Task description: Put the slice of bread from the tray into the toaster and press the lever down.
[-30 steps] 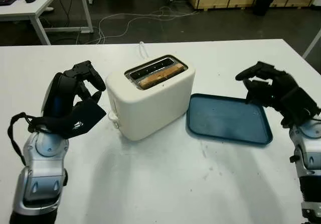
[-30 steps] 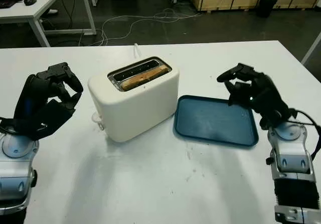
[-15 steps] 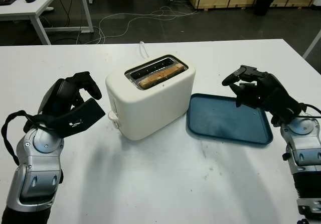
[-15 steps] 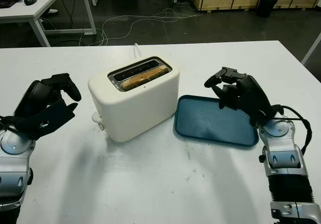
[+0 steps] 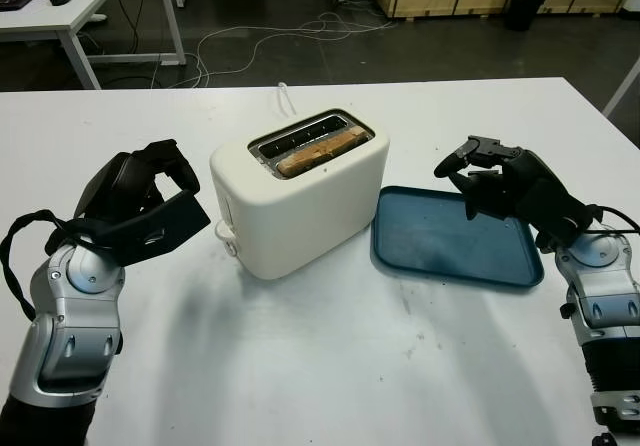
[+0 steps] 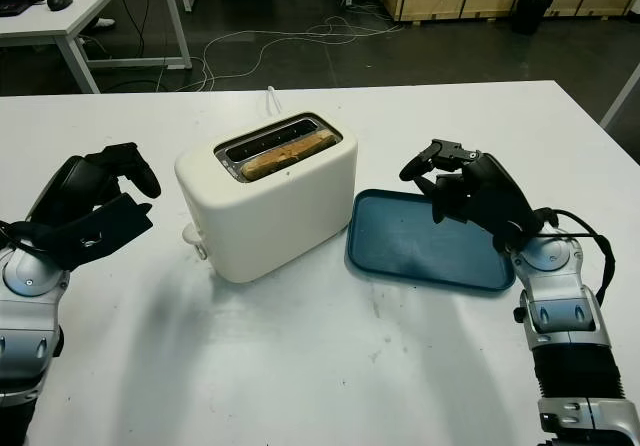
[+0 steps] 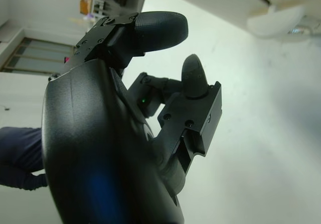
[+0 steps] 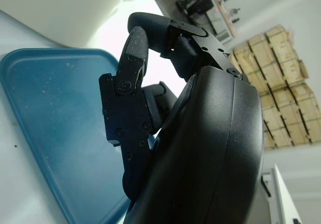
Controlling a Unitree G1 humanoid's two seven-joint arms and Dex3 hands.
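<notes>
Where toaster (image 5: 298, 198) holds bread (image 5: 318, 151), blue tray (image 5: 455, 238) just beside.

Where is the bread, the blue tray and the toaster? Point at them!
bread (image 5: 318, 151), left eye view, its crust top in the slot
blue tray (image 5: 450, 241), left eye view, its bare floor
toaster (image 6: 280, 211), right eye view, its front wall

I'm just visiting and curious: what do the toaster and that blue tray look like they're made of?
The toaster looks like cream plastic with a smooth, slightly glossy shell and rounded moulded corners, with darker metal-looking edges around its slots. The tray looks like matte blue plastic with a raised rim and light scuff marks; the material is a guess from its look.
</notes>
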